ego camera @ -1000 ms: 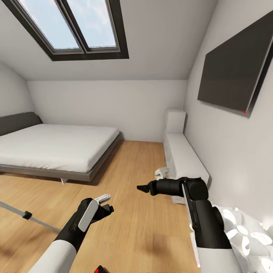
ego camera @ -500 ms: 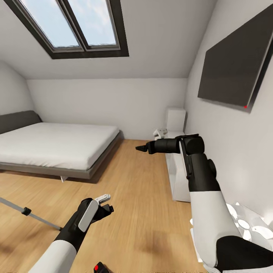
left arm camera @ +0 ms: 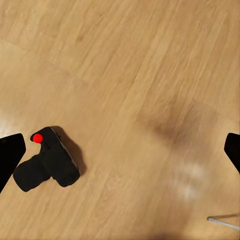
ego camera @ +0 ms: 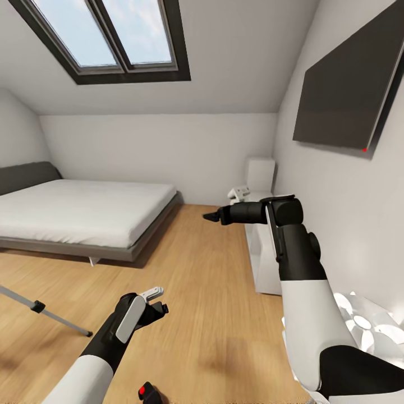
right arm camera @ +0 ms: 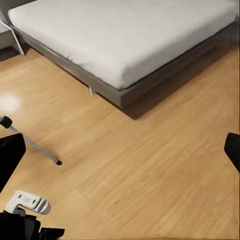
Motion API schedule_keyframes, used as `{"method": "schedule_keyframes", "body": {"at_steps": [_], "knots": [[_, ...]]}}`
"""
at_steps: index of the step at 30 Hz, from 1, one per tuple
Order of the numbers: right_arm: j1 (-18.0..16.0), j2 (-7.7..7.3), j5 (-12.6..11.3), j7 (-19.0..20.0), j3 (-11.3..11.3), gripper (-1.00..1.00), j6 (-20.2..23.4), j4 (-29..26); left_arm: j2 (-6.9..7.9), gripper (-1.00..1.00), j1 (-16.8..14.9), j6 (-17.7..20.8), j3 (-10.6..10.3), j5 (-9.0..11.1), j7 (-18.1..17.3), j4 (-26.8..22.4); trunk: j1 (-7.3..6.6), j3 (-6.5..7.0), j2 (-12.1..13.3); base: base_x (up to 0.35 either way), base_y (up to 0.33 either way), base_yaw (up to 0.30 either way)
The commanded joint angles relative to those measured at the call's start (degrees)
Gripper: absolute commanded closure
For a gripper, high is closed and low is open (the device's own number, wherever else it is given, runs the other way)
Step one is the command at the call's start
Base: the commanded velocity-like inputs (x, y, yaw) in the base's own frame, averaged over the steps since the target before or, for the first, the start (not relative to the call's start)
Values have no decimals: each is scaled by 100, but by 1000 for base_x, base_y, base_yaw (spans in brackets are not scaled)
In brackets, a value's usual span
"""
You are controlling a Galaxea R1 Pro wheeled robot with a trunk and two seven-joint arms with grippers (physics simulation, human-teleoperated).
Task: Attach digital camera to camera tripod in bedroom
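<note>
On the bedroom's wood floor (ego camera: 224, 314), digital camera (left arm camera: 47, 166) beneath the spread-open, empty left hand (left arm camera: 120, 155).

Black digital camera (left arm camera: 47, 166) lies on wood floor, tripod leg (ego camera: 45, 313) nearby

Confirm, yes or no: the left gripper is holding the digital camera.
No, the digital camera lies on the wood floor, apart from the open left gripper.

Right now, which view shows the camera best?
The left wrist view: the camera lies whole on the wood floor, its red button plain to see. The head view catches a cropped bit of it at the bottom edge, near the left arm.
</note>
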Motion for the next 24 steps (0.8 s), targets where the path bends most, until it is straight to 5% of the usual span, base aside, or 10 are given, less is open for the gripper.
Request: {"method": "schedule_keyframes", "body": {"at_steps": [1,13,24], "knots": [[-6,6,83,20,-16,-100,24,5,2,-100,-3,6,-10,60,59,-10,21,-25,-44,0,0,0],[-390,6,366,-485,-33,-100,24,77,2,-100,-2,6,-7,60,60,-6,285,-240,-526,0,0,0],[-2520,6,381,-906,-46,-100,24,2618,10,-100,-2,5,-2,60,61,0,527,-438,-967,0,0,0]]}}
